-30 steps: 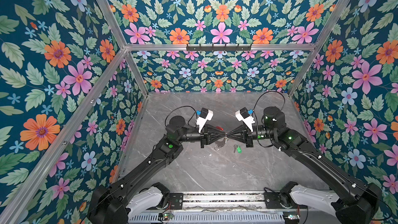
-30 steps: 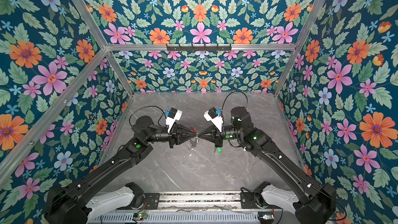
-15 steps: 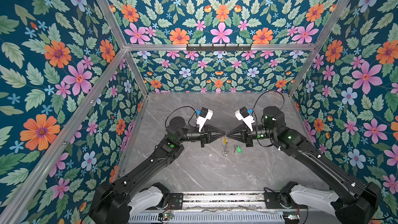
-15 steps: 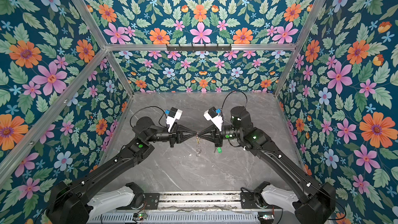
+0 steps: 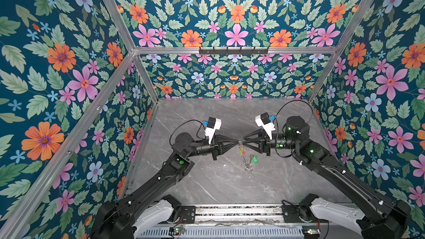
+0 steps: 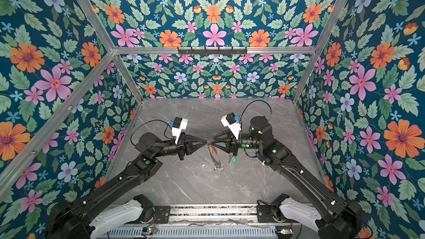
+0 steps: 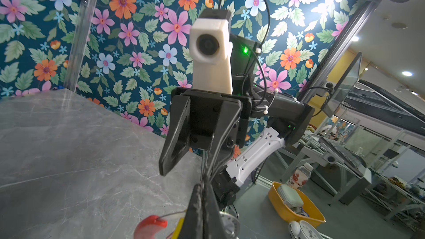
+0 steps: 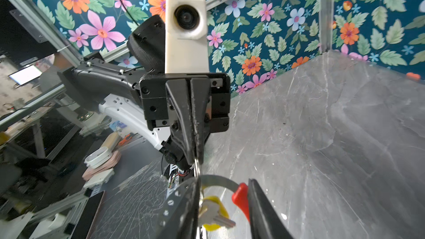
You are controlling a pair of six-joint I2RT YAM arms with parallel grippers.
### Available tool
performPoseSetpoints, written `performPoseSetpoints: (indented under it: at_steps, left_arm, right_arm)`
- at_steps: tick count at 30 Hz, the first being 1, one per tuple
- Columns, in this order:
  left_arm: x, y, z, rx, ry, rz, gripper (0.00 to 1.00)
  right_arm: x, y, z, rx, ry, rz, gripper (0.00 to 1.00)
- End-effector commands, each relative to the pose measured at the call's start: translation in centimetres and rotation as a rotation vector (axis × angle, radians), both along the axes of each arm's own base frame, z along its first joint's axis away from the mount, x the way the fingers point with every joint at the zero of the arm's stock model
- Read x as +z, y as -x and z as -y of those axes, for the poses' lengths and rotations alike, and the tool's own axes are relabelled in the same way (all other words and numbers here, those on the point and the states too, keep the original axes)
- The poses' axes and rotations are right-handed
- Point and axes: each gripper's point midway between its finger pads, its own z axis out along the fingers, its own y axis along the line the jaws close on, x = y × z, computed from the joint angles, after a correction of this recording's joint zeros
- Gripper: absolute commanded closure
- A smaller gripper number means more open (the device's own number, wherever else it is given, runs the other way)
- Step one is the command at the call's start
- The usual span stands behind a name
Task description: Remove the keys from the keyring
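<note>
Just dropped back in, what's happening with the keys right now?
The left tool is shut on the keyring, holding it up above the table. The right tool faces it with jaws apart around the loop, apparently gripping nothing. The yellow key hangs on the keyring; the green key lies loose on the table.

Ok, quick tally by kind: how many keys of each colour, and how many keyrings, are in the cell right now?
Yellow-headed key: 1, hanging at the keyring
Green-headed key: 1, lying on the table
Keyring: 1, held up off the table
Total: 3
</note>
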Motion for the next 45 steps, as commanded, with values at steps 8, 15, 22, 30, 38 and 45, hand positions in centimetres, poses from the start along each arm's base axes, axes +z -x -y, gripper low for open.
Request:
performPoseSetpoints:
  at_steps: [8,15,22,30,38,45]
  left_arm:
    - [4.3,0.4,-2.5,0.145,0.219,0.204,1.0]
    - [6.0,1.5,-2.9,0.117,0.324,0.258,1.0]
    - [6.8,2.0,-3.1,0.097,0.382,0.288,1.0]
    - [6.5,2.1,-2.6,0.06,0.379,0.28,1.0]
    - [6.2,2.0,-2.4,0.047,0.379,0.273,1.0]
    - [6.1,1.8,-2.3,0.06,0.374,0.268,1.0]
  right_arm:
    - [5.2,0.0,0.7,-0.055,-0.219,0.06,0.56]
    - [5.9,0.9,-1.1,0.042,-0.246,0.04,0.57]
    - [6.5,1.7,-2.3,0.082,-0.253,0.052,0.62]
    - [6.5,2.3,-2.4,0.109,-0.247,0.054,0.66]
    - [7.0,3.1,-2.9,0.184,-0.245,0.036,0.79]
    - [7.3,3.7,-2.7,0.198,-0.234,0.033,0.9]
